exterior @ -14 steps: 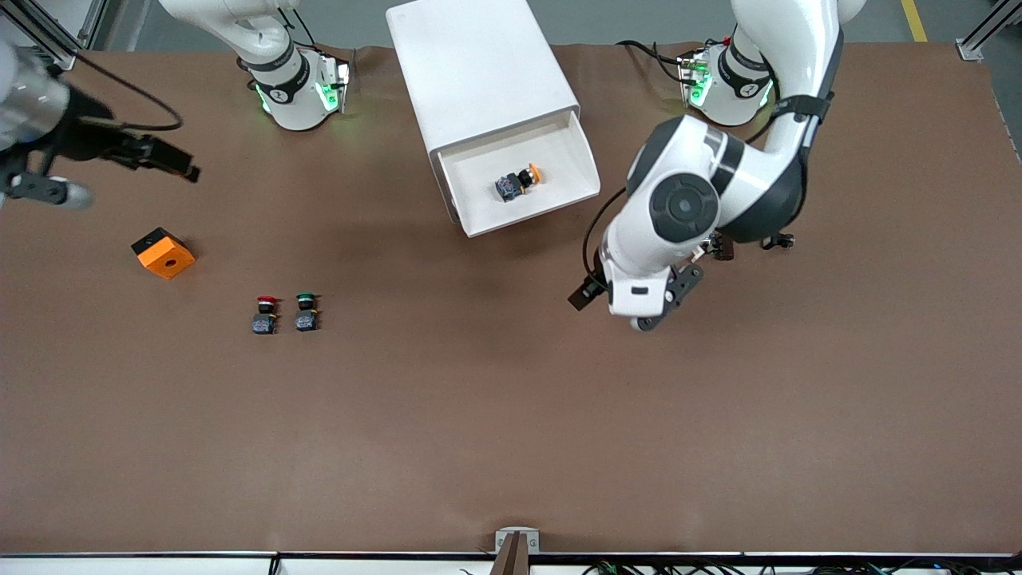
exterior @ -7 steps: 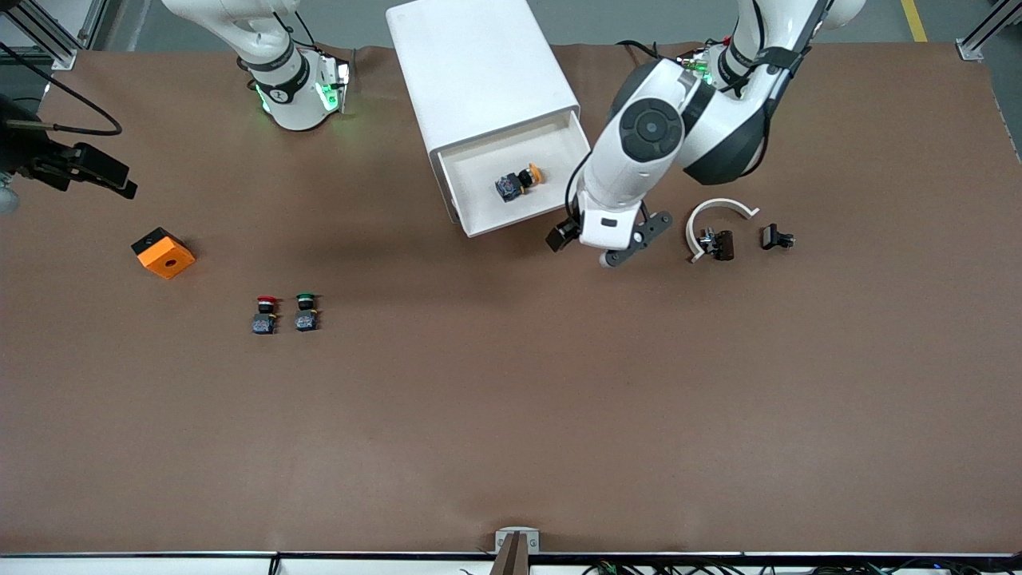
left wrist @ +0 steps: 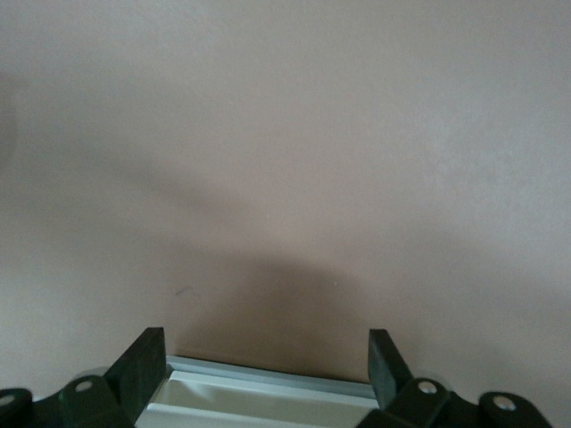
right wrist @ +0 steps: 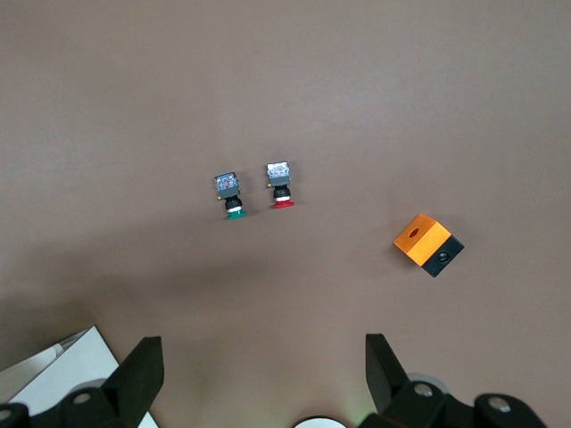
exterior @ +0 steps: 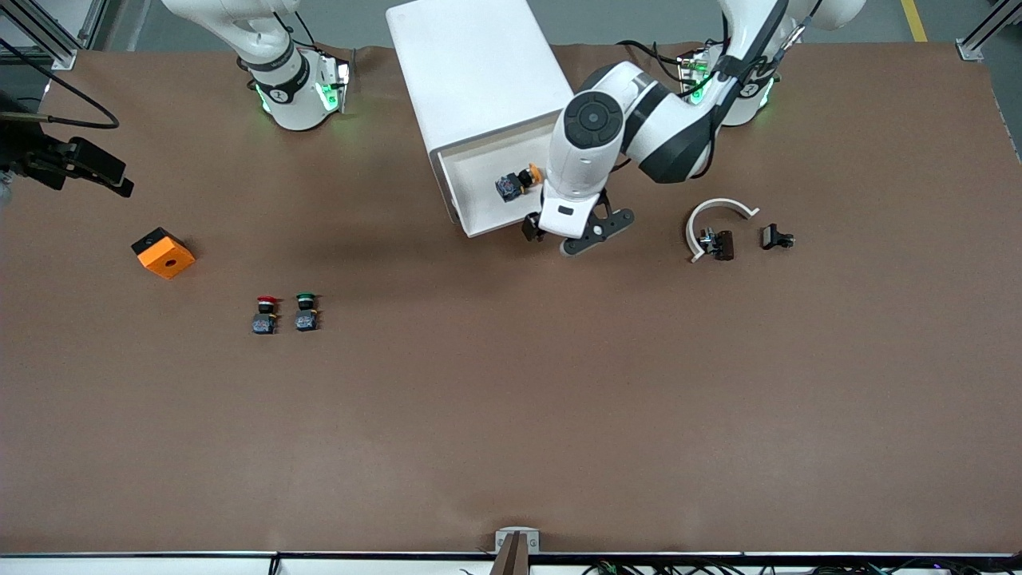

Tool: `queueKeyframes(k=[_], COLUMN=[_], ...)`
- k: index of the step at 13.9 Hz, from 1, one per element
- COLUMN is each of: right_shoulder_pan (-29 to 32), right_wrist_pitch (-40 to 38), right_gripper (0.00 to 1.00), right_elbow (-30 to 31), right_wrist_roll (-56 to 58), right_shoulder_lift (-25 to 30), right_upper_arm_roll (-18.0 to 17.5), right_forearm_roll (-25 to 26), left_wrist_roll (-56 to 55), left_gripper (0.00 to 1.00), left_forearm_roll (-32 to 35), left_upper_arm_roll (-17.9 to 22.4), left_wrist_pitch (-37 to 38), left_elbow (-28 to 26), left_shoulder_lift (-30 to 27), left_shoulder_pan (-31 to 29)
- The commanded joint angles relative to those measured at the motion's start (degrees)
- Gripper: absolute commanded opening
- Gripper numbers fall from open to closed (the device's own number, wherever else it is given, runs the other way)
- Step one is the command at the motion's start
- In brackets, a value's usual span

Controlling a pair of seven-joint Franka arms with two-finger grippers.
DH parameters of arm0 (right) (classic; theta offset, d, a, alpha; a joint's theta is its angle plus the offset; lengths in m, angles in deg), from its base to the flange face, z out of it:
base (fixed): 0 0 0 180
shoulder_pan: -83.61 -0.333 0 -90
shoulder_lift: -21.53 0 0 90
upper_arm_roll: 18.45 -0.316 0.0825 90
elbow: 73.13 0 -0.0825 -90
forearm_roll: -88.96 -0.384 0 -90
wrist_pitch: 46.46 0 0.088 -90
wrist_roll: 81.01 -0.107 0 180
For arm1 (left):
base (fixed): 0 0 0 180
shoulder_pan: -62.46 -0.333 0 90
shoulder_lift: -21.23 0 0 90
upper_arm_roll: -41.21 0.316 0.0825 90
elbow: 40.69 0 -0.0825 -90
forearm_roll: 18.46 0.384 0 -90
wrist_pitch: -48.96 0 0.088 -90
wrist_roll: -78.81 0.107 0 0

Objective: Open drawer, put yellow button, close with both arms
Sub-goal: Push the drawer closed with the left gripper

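Right at the open drawer's (exterior: 511,180) front lip hangs the left gripper (exterior: 568,237), fingers spread wide with nothing in them. The yellow button (exterior: 518,182) lies on its side inside, so a straight shove should shut it. The right gripper (right wrist: 263,379), also spread and empty, waits well apart over the right arm's end of the table.

No readable text, label, brand, number or sign appears in any of the three views. The only mark is a small pale emblem on the black band of each arm base (exterior: 278,94) (exterior: 744,90), and its characters cannot be made out.
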Motion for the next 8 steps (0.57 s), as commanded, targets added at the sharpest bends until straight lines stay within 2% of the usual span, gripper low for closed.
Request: queueKeyframes(k=[1,4,8], right_shoulder_pan=[0.3,0.3,0.2], right_wrist_pitch=[-0.3,-0.2,-0.3], right_gripper=[1.00,1.00,1.00], right_elbow=[-1.3,-1.3,-1.3], right_wrist_roll=[0.6,0.7,0.7], right_shoulder_lift=[-0.4,-0.4,-0.5], right_upper_arm_roll=[-0.5,-0.5,-0.5], right_forearm_roll=[0.5,0.5,0.5], left_wrist_roll=[-0.2,-0.6,-4.0], left_gripper=[1.00,1.00,1.00], left_forearm_roll=[1.0,-0.1,-4.0], left_upper_arm_roll=[-0.7,-1.1,-4.9], left_wrist_pitch=[-0.5,-0.3,-0.1], left_elbow=[-0.6,-0.6,-0.9], left_shoulder_lift=[-0.2,0.5,0.8], left_shoulder_pan=[2.4,4.9,5.2])
